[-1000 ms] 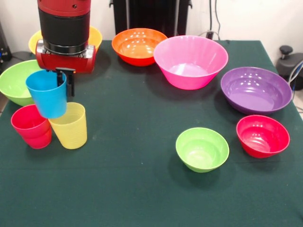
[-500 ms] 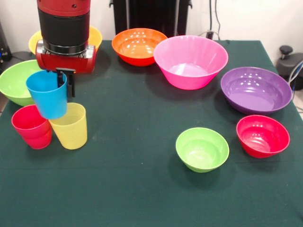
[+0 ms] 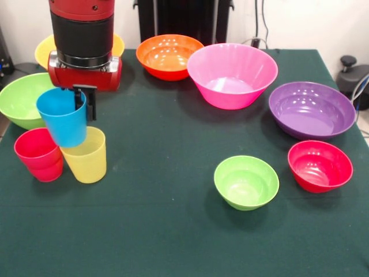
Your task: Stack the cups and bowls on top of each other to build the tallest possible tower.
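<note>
My gripper [image 3: 84,104] is shut on the rim of the blue cup [image 3: 62,117] and holds it in the air at the table's left, above and between the red cup [image 3: 39,154] and the pale yellow cup [image 3: 85,154], which stand upright side by side. The small lime-green bowl [image 3: 246,182] and the small red bowl [image 3: 320,165] sit apart at the front right. The purple bowl [image 3: 311,109], the pink bowl [image 3: 232,75] and the orange bowl [image 3: 169,56] line the back and right. The large green bowl [image 3: 20,99] and the yellow bowl [image 3: 45,49] are at the left, partly hidden by the arm.
The dark green table [image 3: 161,231] stretches open across the middle and front. A black stand [image 3: 184,17] is behind the table, and dark equipment [image 3: 353,75] sits past the right edge.
The arm has shifted slightly to the right with the blue cup in its grip. Everything else is where it was.
</note>
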